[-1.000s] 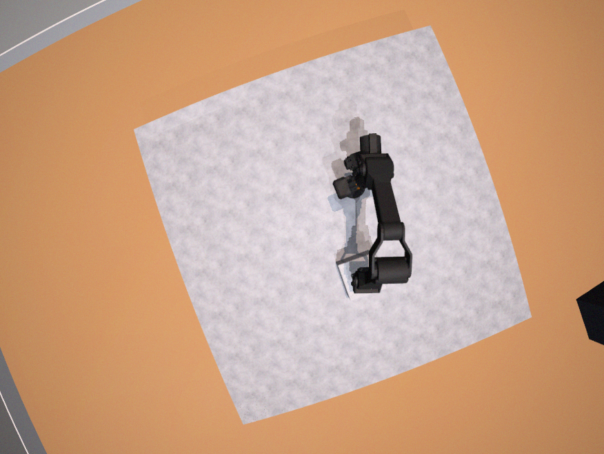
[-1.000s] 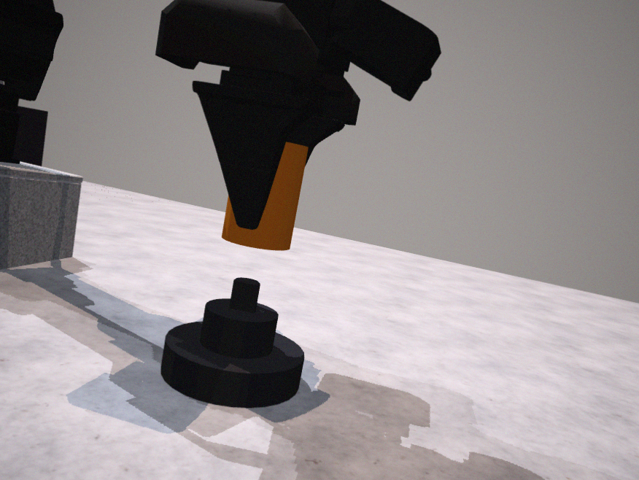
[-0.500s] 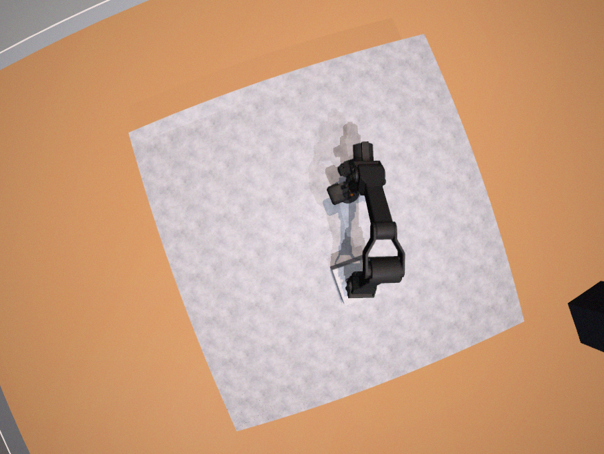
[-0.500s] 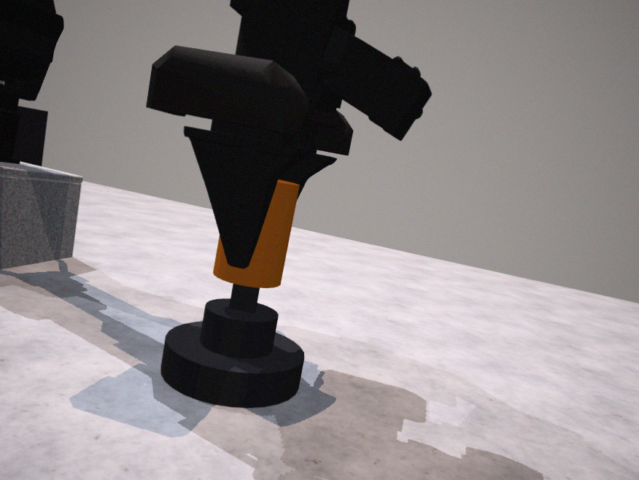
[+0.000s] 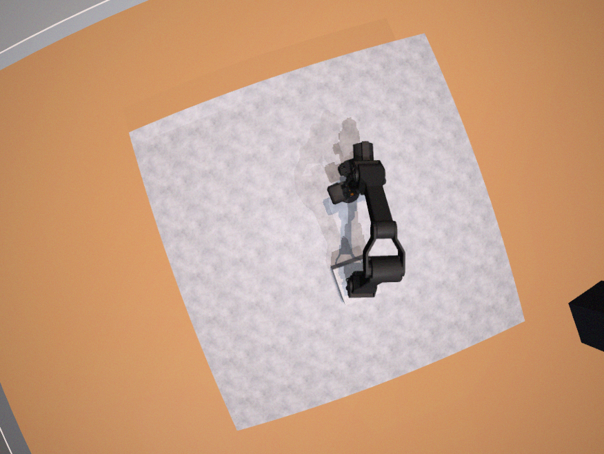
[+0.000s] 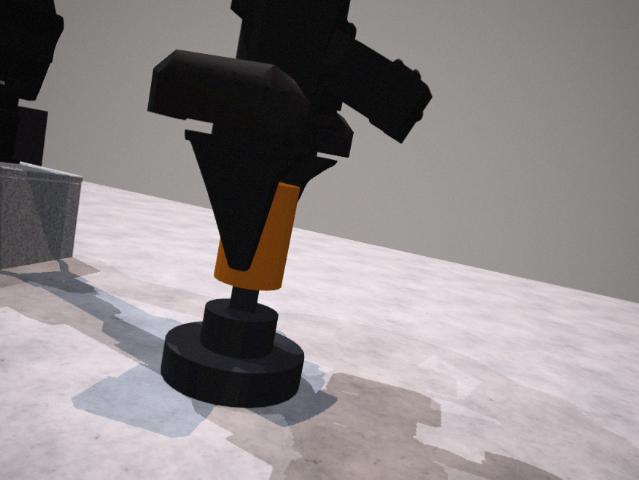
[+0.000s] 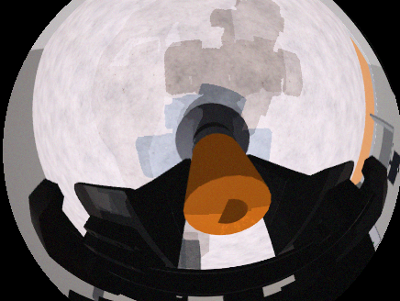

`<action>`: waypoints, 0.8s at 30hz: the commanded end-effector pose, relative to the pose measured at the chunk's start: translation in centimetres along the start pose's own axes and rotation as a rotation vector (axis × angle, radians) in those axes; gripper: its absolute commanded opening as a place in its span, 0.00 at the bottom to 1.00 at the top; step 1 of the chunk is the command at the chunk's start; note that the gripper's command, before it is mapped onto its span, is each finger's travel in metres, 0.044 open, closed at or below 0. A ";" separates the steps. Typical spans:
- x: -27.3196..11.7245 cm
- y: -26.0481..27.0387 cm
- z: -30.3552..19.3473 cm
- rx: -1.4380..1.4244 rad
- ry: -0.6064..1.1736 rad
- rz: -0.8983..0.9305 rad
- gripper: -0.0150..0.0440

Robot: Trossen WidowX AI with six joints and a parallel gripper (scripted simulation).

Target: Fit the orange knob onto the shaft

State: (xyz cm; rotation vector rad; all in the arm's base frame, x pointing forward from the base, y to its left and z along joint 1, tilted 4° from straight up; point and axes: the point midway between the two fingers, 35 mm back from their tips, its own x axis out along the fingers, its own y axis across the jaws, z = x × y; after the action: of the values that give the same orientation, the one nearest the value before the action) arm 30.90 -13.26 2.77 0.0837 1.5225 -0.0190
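Observation:
The orange knob is a tapered cylinder, held nearly upright. Its top bears a darker D-shaped mark in the wrist view. My gripper is shut on the knob, with a finger on either side. The dark shaft shows between the knob's lower rim and the upper step of the round pedestal. The knob is over the shaft, with a clear gap above the pedestal. The shaft's tip is hidden, so I cannot tell whether it is in the hole. The shaft's flat side is not visible.
A pale grey block under the arm's base stands at the left in the exterior view. The mottled light mat lies on an orange-brown floor. A black box is at the right edge of the top view.

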 end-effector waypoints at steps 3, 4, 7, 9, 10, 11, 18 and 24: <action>0.1 0.1 -0.1 0.003 -0.001 0.005 0.25; 0.1 0.1 -0.1 0.003 -0.001 0.005 0.25; 0.1 0.1 -0.1 0.003 -0.001 0.005 0.25; 0.1 0.1 -0.1 0.003 -0.001 0.005 0.25; 0.0 0.1 -0.1 0.003 -0.001 0.005 0.25; -0.2 0.0 -0.2 0.003 -0.001 0.004 0.25; -0.4 0.0 -0.1 -0.051 -0.001 0.004 0.25; -0.5 0.0 0.1 -0.207 -0.002 0.004 0.25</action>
State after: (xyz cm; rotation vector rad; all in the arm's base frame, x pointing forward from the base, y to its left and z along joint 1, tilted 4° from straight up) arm 30.76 -13.28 3.08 -0.0262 1.5229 0.0910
